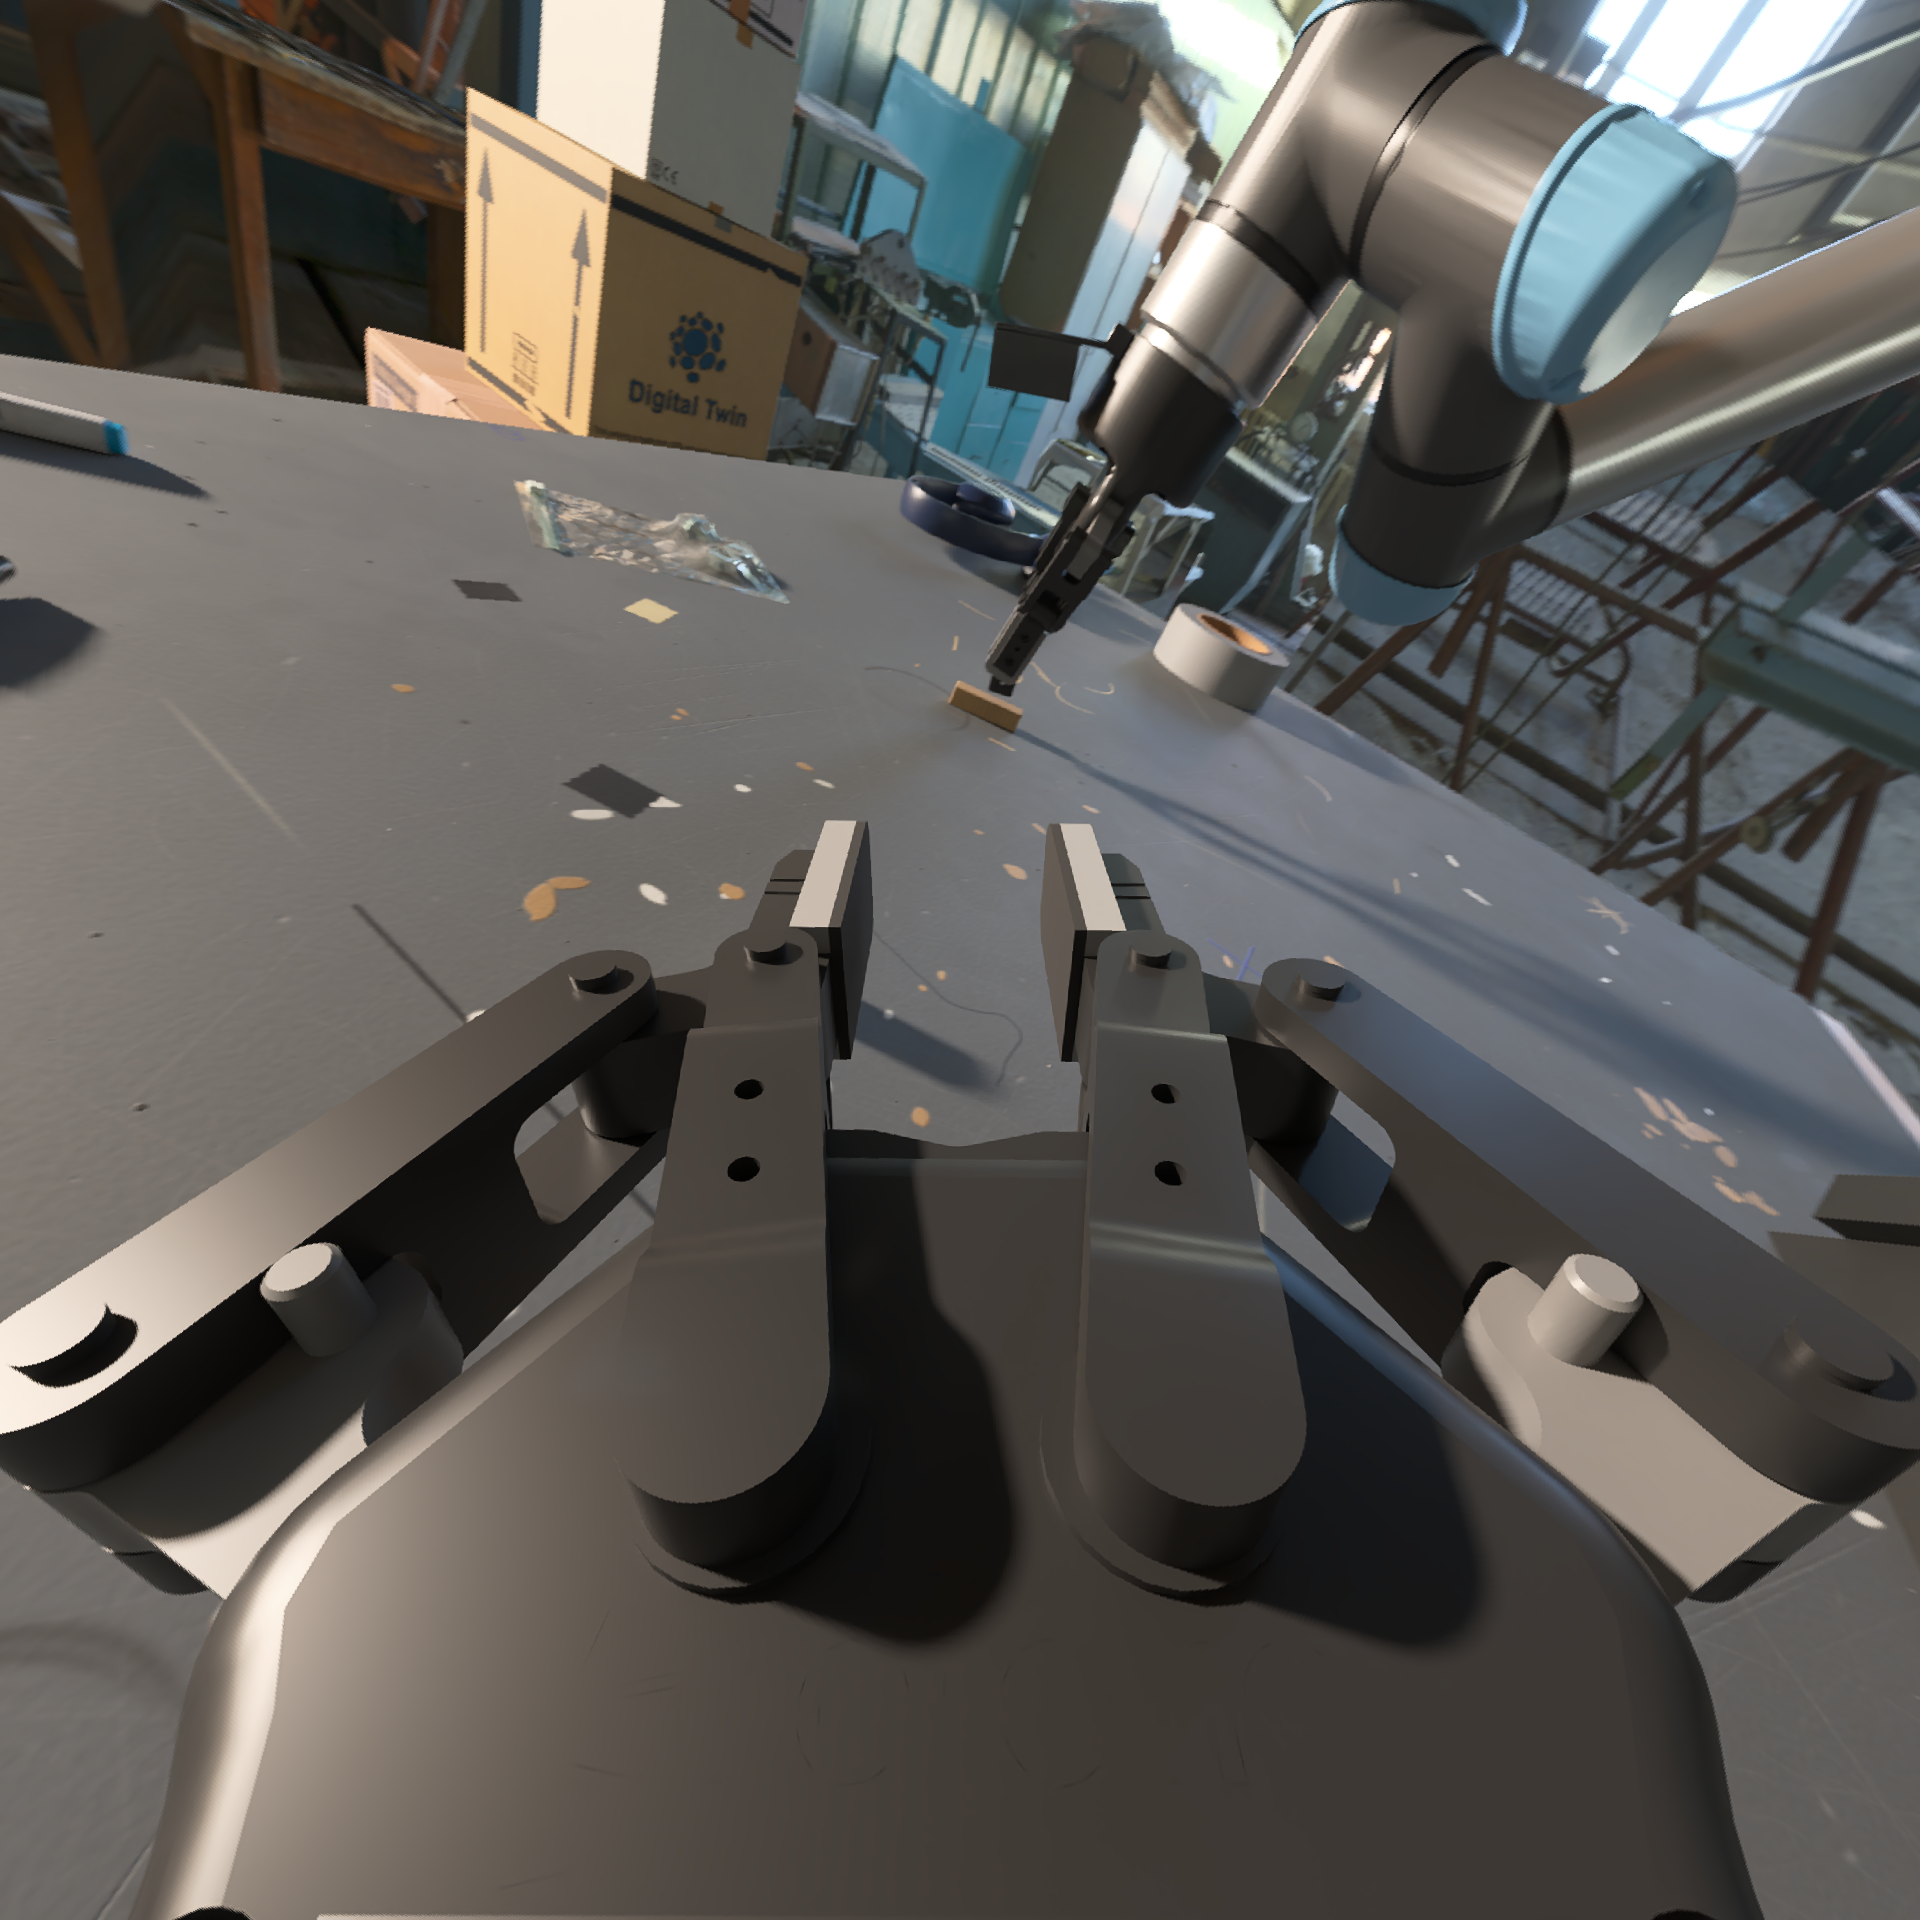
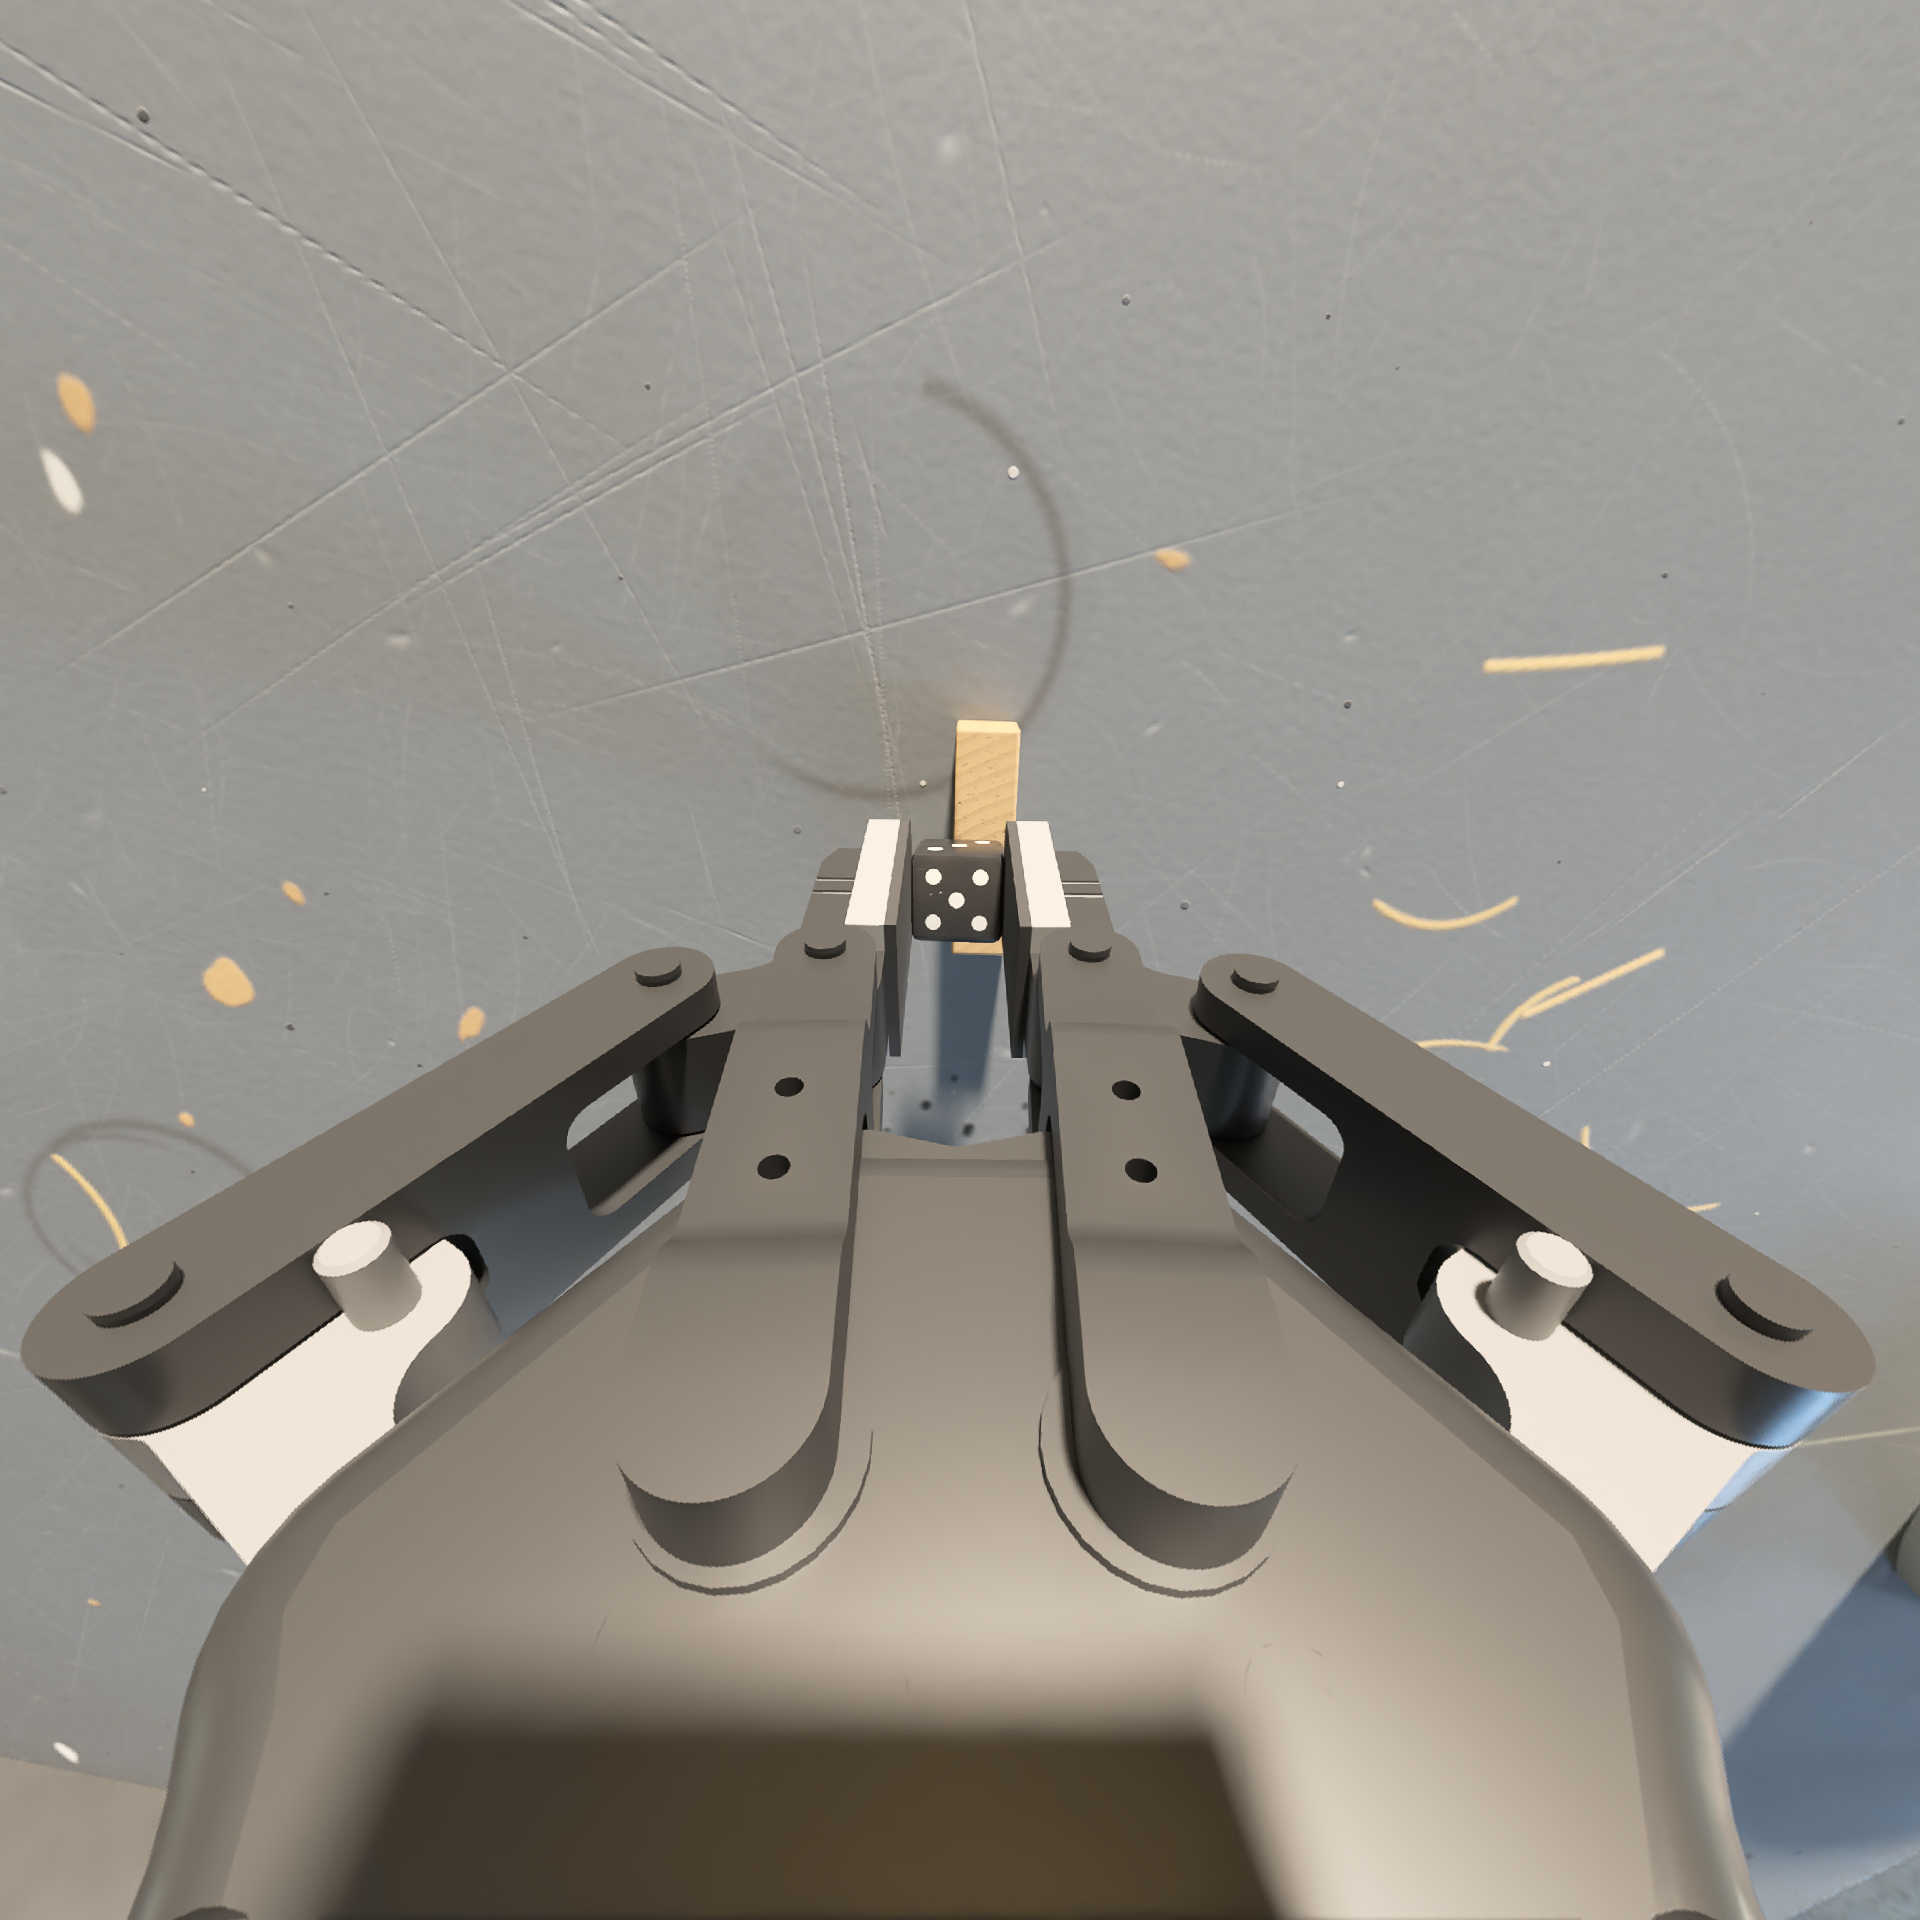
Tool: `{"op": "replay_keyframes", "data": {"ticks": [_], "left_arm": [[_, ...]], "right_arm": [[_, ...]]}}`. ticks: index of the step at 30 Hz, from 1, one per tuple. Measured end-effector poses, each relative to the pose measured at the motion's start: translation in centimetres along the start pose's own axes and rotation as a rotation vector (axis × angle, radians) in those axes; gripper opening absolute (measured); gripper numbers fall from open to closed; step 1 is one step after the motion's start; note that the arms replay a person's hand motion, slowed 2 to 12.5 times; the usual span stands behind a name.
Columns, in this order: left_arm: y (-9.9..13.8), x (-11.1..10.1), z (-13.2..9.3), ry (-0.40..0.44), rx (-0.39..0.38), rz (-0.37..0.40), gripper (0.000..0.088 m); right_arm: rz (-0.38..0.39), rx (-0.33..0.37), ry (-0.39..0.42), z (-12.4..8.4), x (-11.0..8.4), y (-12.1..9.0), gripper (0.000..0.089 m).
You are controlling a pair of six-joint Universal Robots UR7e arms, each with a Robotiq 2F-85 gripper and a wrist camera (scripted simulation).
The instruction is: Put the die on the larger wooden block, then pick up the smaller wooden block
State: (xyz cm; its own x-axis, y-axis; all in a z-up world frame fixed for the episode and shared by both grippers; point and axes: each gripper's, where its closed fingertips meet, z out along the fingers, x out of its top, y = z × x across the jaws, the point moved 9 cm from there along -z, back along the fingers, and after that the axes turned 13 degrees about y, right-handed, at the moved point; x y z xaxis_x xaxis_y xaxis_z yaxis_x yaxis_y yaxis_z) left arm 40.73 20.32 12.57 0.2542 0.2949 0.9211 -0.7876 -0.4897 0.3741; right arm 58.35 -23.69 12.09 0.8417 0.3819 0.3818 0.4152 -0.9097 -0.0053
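A light wooden block [image 2: 987, 774] lies flat on the grey table. My right gripper [image 2: 957, 868] is shut on a black die [image 2: 957, 894] with white pips and holds it right over the near end of the block. In the left wrist view the same block [image 1: 985, 709] shows far ahead with the right gripper [image 1: 1003, 681] down on it. A smaller pale tan piece [image 1: 650, 611] lies flat on the table farther left. My left gripper [image 1: 956, 883] is open and empty, low over the table, well short of the block.
A grey tape roll [image 1: 1221, 655] stands right of the block, near the table's right edge. Dark blue headphones [image 1: 966, 514], a crumpled clear plastic bag [image 1: 644, 540] and cardboard boxes [image 1: 623, 312] are behind. A marker [image 1: 62, 426] lies at the far left.
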Motion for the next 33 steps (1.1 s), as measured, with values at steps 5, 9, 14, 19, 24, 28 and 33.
{"op": "replay_keyframes", "data": {"ticks": [5,9,14,19,24,28,33], "left_arm": [[-0.1,0.0,-0.1,-0.022,0.069,0.063,0.0300],[-0.3,0.0,-0.2,-0.045,0.131,0.116,0.0300],[-0.5,0.0,-0.4,-0.082,0.214,0.186,0.0300],[-0.7,0.0,-0.6,-0.118,0.296,0.252,0.0301],[-0.9,0.0,-0.7,-0.143,0.362,0.303,0.0302],[-1.0,0.0,-0.8,-0.160,0.411,0.338,0.0302],[-1.2,-0.1,-0.9,-0.186,0.467,0.378,0.0302]], "right_arm": [[-0.006,-0.018,0.003,0.2,0.0,0.2,0.0159],[-0.007,-0.026,0.004,0.3,0.0,0.2,0.0159],[-0.003,-0.032,0.003,0.4,0.0,0.3,0.0159],[0.000,-0.033,0.003,0.6,-0.1,0.4,0.0159],[0.002,-0.028,0.005,0.7,-0.2,0.3,0.0159],[0.003,-0.027,0.011,0.8,-0.2,0.3,0.0158],[0.005,-0.028,0.020,0.8,-0.2,0.4,0.0158]]}}
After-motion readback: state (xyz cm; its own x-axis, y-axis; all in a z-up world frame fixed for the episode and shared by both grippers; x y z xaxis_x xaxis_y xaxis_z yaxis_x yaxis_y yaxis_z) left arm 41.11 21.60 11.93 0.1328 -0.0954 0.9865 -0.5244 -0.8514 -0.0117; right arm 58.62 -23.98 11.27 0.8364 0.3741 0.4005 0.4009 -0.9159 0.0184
